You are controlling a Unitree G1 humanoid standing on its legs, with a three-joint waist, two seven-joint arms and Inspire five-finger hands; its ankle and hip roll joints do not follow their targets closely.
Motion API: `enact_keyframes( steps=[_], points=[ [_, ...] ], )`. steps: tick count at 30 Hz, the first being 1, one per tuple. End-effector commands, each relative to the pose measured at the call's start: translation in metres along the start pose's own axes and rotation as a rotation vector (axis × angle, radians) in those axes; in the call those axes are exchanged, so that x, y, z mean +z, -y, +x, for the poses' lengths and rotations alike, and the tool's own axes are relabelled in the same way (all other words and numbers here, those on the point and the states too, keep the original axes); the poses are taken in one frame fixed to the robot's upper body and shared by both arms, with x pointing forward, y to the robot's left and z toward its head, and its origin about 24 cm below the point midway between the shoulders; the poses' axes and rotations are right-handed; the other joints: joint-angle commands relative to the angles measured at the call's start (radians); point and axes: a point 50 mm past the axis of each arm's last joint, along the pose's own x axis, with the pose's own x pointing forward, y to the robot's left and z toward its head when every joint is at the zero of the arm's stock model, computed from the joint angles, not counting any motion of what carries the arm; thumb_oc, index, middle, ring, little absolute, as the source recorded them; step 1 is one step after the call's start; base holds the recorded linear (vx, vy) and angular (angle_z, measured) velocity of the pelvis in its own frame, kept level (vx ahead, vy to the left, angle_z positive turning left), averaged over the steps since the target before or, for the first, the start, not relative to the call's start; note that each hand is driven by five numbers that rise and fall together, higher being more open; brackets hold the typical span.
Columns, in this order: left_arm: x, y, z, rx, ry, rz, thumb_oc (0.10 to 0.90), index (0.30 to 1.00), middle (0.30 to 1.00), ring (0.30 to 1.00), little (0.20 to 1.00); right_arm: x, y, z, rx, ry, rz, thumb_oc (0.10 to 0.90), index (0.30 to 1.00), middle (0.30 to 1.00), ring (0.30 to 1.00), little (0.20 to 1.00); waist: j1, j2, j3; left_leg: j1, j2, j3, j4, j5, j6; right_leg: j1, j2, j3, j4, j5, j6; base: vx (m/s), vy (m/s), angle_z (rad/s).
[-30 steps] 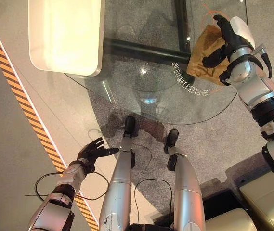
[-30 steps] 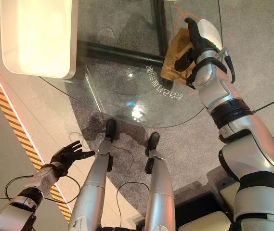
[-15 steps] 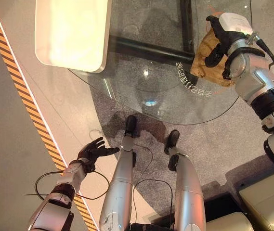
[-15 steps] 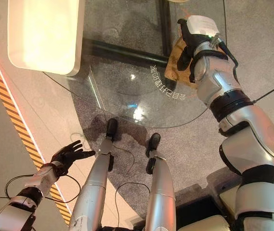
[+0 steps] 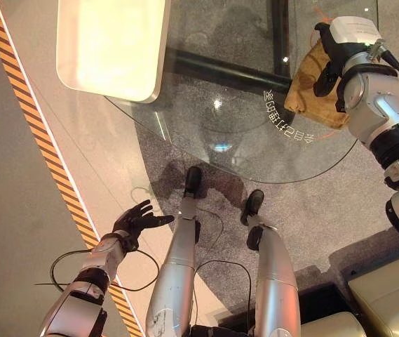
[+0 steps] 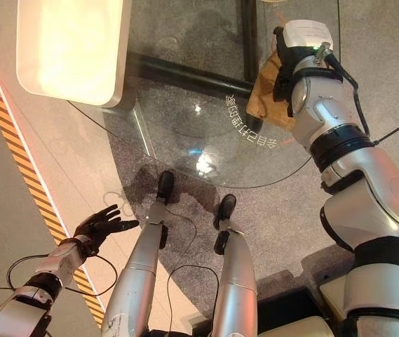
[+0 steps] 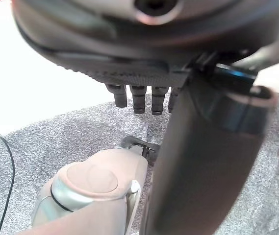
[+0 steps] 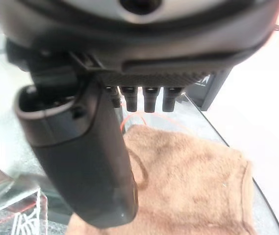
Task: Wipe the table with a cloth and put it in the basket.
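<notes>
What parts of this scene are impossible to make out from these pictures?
- Cloth: its far part lies under the right robot hand in the eye views.
- Right robot hand's finger bases: hidden by the palm in the right wrist view.
- Glass table: far side cut off by the top edge.

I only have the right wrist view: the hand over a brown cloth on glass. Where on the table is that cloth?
Observer: The cloth lies by the table's right rim, under the right hand.
Operator: What is the left hand doing?
Observer: The left hand hangs open over the floor, below the table's near edge, holding nothing.
Operator: Anything else on the table?
Observer: A cream tray at its left side, well apart from the cloth.
</notes>
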Motion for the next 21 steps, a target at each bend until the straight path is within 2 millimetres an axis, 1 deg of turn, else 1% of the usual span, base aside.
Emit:
enact_keyframes(
  steps=[1, 3, 4, 5, 6, 7, 15, 21],
  points=[
    [-0.016, -0.024, -0.012, 0.051, -0.057, 0.036, 0.8, 0.9, 0.9, 0.9, 0.9, -0.026, 0.059, 0.0, -0.159, -0.058, -0.109, 0.8, 0.9, 0.9, 0.9, 0.9, -0.011, 0.026, -0.016, 0.002, -0.081, 0.01, 0.098, -0.087, 0.075, 0.046, 0.043, -0.033, -0.167, 0.124, 0.006, 0.03, -0.008, 0.06],
    [-0.017, -0.024, -0.012, 0.05, -0.058, 0.035, 0.8, 0.9, 0.9, 0.9, 0.9, -0.024, 0.06, 0.0, -0.155, -0.052, -0.116, 0.8, 0.9, 0.9, 0.9, 0.9, -0.011, 0.027, -0.016, 0.001, -0.082, 0.01, 0.098, -0.086, 0.076, 0.043, 0.043, -0.033, -0.168, 0.125, 0.006, 0.06, -0.018, 0.05],
    [-0.02, -0.024, -0.013, 0.051, -0.068, 0.034, 0.8, 0.9, 0.9, 0.9, 0.9, -0.024, 0.056, 0.0, -0.144, -0.047, -0.121, 0.8, 0.9, 0.9, 0.9, 0.9, -0.008, 0.028, -0.016, 0.022, -0.078, 0.01, 0.104, -0.118, 0.073, 0.06, 0.047, -0.025, -0.156, 0.096, 0.012, 0.02, -0.008, 0.03],
    [-0.017, -0.024, -0.012, 0.049, -0.059, 0.034, 0.8, 0.9, 0.9, 0.9, 0.9, -0.023, 0.06, 0.0, -0.152, -0.043, -0.126, 0.8, 0.9, 0.9, 0.9, 0.9, -0.011, 0.028, -0.016, -0.003, -0.082, 0.01, 0.099, -0.086, 0.076, 0.039, 0.043, -0.033, -0.166, 0.125, 0.006, 0.02, -0.011, 0.04],
    [-0.016, -0.024, -0.012, 0.047, -0.059, 0.036, 0.8, 0.9, 0.9, 0.9, 0.9, -0.021, 0.061, 0.0, -0.152, -0.038, -0.141, 0.8, 0.9, 0.9, 0.9, 0.9, -0.009, 0.029, -0.016, -0.007, -0.083, 0.009, 0.1, -0.085, 0.076, 0.035, 0.043, -0.034, -0.166, 0.124, 0.005, 0.03, -0.019, 0.05],
    [-0.019, -0.025, -0.013, 0.047, -0.067, 0.035, 0.8, 0.9, 0.9, 0.9, 0.9, -0.02, 0.058, 0.0, -0.146, -0.034, -0.165, 0.8, 0.9, 0.9, 0.9, 0.9, -0.006, 0.03, -0.016, 0.014, -0.08, 0.008, 0.107, -0.117, 0.073, 0.052, 0.047, -0.026, -0.154, 0.095, 0.011, 0.09, -0.047, 0.05],
    [-0.015, -0.027, -0.013, 0.046, -0.058, 0.046, 0.8, 0.9, 0.9, 0.9, 0.9, -0.019, 0.065, 0.0, -0.171, -0.03, -0.283, 0.8, 0.9, 0.9, 0.9, 0.9, -0.002, 0.03, -0.016, -0.004, -0.083, 0.001, 0.111, -0.115, 0.076, 0.036, 0.049, -0.027, -0.151, 0.098, 0.011, 0.02, -0.014, 0.01],
    [-0.014, -0.029, -0.014, 0.048, -0.058, 0.049, 0.8, 0.9, 0.9, 0.9, 0.9, -0.022, 0.072, -0.001, -0.174, -0.054, -0.317, 0.8, 0.9, 0.9, 0.9, 0.9, -0.005, 0.029, -0.016, -0.019, -0.083, -0.004, 0.116, -0.114, 0.075, 0.021, 0.053, -0.023, -0.144, 0.099, 0.01, 0.0, 0.0, 0.0]
  ],
)
